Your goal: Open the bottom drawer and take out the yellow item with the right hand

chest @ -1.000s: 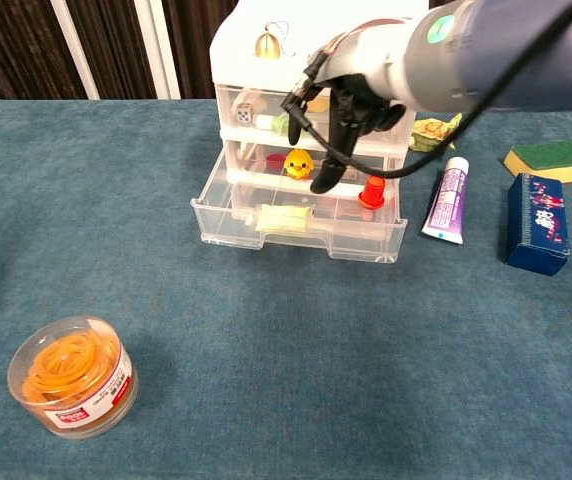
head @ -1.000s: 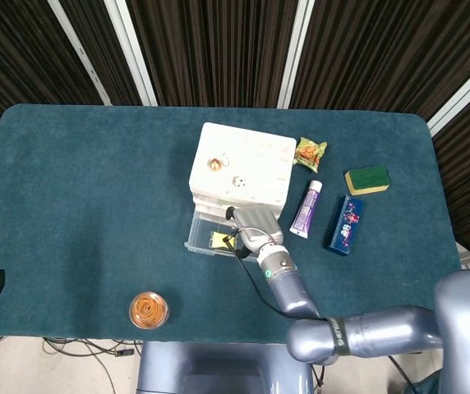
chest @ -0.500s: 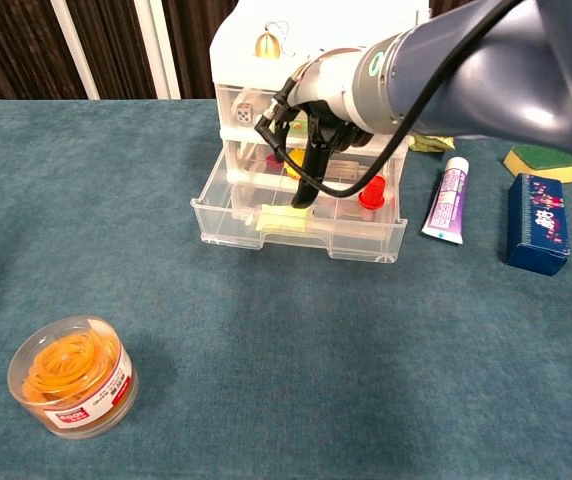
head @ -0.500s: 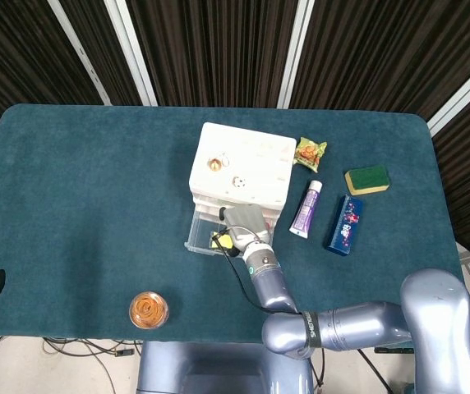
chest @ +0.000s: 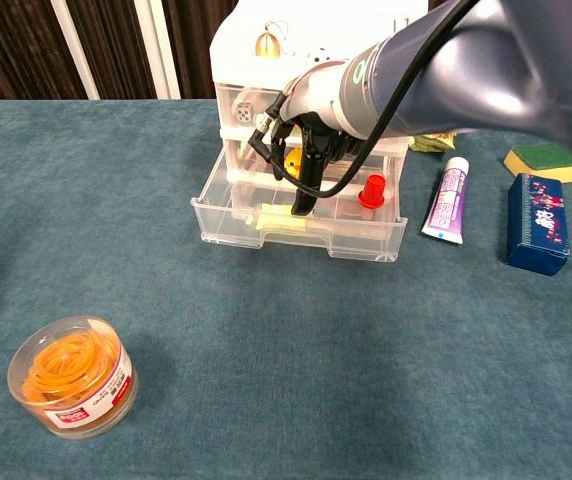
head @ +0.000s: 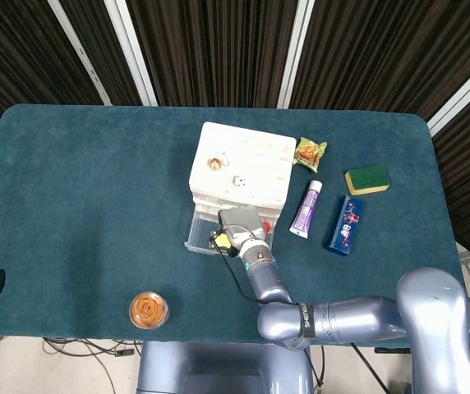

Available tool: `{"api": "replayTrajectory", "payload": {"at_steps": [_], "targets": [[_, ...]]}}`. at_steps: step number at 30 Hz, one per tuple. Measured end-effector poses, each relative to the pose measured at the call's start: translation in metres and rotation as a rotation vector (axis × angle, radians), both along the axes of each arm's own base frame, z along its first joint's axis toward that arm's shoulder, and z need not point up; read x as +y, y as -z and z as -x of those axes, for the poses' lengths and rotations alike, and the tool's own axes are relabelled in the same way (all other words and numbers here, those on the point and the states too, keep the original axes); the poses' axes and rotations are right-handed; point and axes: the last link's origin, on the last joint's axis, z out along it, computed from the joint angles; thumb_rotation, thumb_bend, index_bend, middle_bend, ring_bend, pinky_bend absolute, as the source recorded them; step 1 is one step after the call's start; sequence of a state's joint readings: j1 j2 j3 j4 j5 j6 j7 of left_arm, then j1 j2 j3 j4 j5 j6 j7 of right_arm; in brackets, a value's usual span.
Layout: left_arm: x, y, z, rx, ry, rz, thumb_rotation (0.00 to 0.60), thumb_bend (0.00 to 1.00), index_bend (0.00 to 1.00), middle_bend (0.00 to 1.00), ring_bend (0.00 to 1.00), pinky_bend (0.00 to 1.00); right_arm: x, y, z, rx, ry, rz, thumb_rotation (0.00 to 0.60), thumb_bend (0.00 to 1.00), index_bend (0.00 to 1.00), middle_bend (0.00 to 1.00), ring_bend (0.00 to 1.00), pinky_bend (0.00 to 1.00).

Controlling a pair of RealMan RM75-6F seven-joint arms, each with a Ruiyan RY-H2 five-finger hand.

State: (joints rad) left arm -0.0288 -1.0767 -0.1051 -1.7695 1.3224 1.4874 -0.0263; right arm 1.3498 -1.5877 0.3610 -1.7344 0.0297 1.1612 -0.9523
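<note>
On the bench nearest us sits the rubber-band tub [chest: 72, 388]. Beyond it, our right robot hand [chest: 311, 140] has dropped into the open bottom drawer [chest: 296, 232], fingertip still above the pale yellow item [chest: 288, 218]; a grip isn't yet evident.

No legible text anywhere. Print on the purple tube [chest: 447, 200] and the blue box [chest: 538, 222], both off to the side of the right hand [chest: 311, 135], too small to read. Same for the label on the tub of rubber bands [chest: 73, 375].
</note>
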Motion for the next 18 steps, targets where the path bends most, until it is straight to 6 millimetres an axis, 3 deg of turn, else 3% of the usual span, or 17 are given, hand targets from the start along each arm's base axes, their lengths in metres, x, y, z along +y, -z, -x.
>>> {"api": "replayTrajectory", "payload": {"at_steps": [18], "targets": [[0.0,0.0002,0.0001,0.0,0.0,0.004,0.6,0.4,0.07,0.0,0.0,0.0,-0.0019,0.0101,0.0004,0.027,0.029,-0.032,0.6,0.16,0.39,1.0,1.0,1.0]]}}
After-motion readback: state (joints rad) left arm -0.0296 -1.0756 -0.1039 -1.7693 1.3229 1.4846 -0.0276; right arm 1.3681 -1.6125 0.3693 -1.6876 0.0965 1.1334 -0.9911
